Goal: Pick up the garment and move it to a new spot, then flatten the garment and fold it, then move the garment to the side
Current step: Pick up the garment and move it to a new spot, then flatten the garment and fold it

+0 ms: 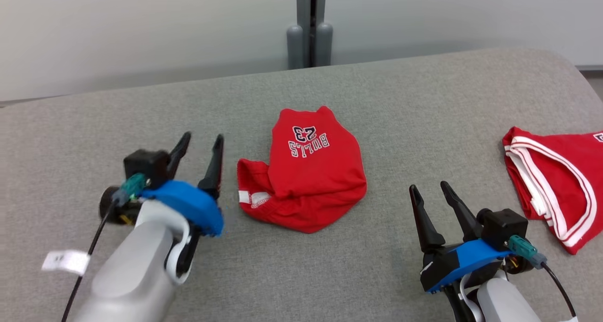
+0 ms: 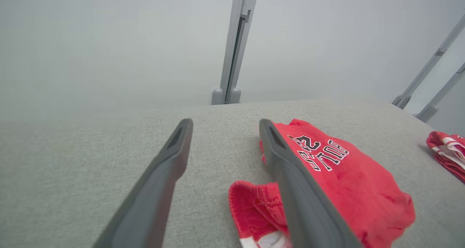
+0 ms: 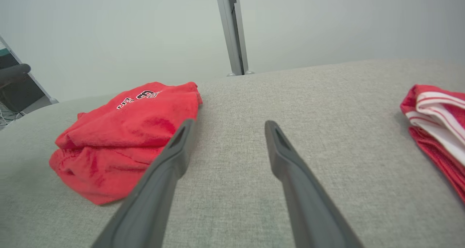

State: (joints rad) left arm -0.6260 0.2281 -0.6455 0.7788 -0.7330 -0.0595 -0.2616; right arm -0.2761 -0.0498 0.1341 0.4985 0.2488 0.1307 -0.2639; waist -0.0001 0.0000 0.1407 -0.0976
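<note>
While the red garment [image 1: 311, 180] lies bunched on the desk [image 1: 301, 275] | left end effector [image 1: 203, 136] jaws apart, empty, just left of it | right end effector [image 1: 428, 186] jaws apart, empty, near right

Head view: from high up, looking forward and down across the table [image 1: 377, 91] to the wall [image 1: 141, 29]. Left wrist view: low and close over the table, facing the post [image 2: 232, 59], garment [image 2: 356, 190] at right. Right wrist view: just as low, same facing, garment at left. Shared by all three: garment, post, red-and-white cloth [image 1: 556, 180] at far right.
</note>
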